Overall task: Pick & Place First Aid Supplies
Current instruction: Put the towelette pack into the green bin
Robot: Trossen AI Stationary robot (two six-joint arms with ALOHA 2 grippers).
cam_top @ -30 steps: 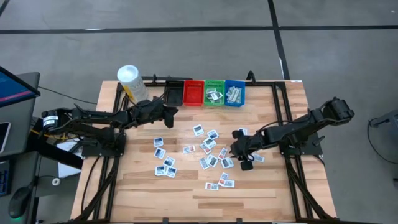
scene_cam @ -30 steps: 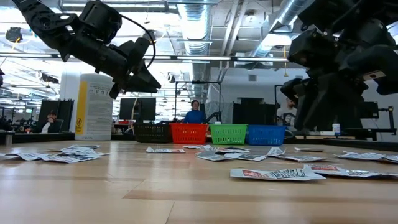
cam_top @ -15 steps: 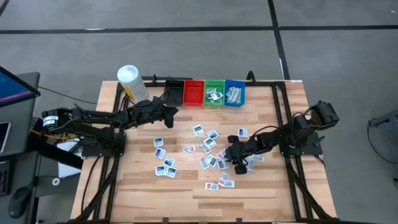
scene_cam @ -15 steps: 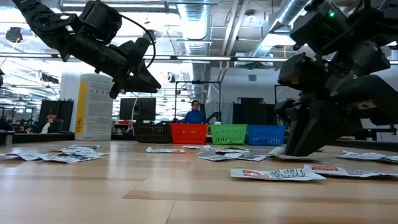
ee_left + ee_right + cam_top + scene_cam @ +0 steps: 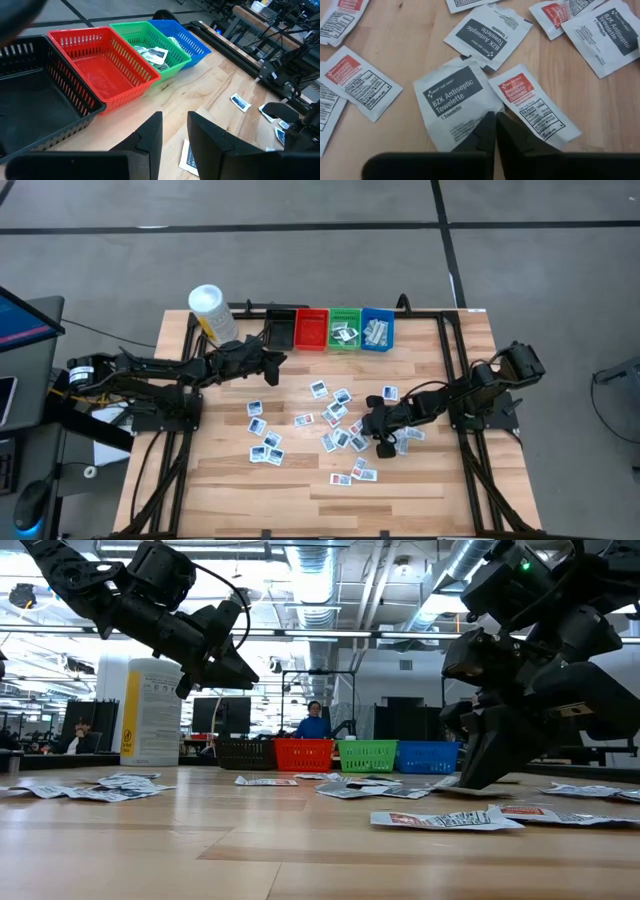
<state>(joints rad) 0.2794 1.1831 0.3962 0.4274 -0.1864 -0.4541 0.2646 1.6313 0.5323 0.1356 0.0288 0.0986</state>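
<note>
- The right gripper [image 5: 378, 437] is down at the wooden table [image 5: 440, 480], in the middle of the scattered first aid packets [image 5: 340, 430]; its two fingers [image 5: 492, 131] are pressed together, tips resting on the edge of a BZK antiseptic towelette packet [image 5: 454, 100] (whether they actually pinch it, I cannot tell).
- Just beside that towelette lies a red-labelled packet [image 5: 532, 106], their edges touching near the fingertips; a second BZK towelette [image 5: 487, 34] lies a little farther off, and another red-labelled packet [image 5: 359, 82] to the other side.
- From table height, the right gripper leans down onto the packets in front of the blue bin [image 5: 428, 756].
- The left gripper [image 5: 272, 362] hangs above the table near the black bin [image 5: 277, 332], fingers [image 5: 150, 132] a narrow gap apart and holding nothing.
- Four bins stand in a row at the far edge: black, the red bin [image 5: 311, 329], the green bin [image 5: 345, 328] and blue; the green and blue ones already hold some packets.
- A white-capped whitish bottle [image 5: 211, 313] stands at the far left corner of the table.
- More packets lie loose across the table's middle, between the two arms.
</note>
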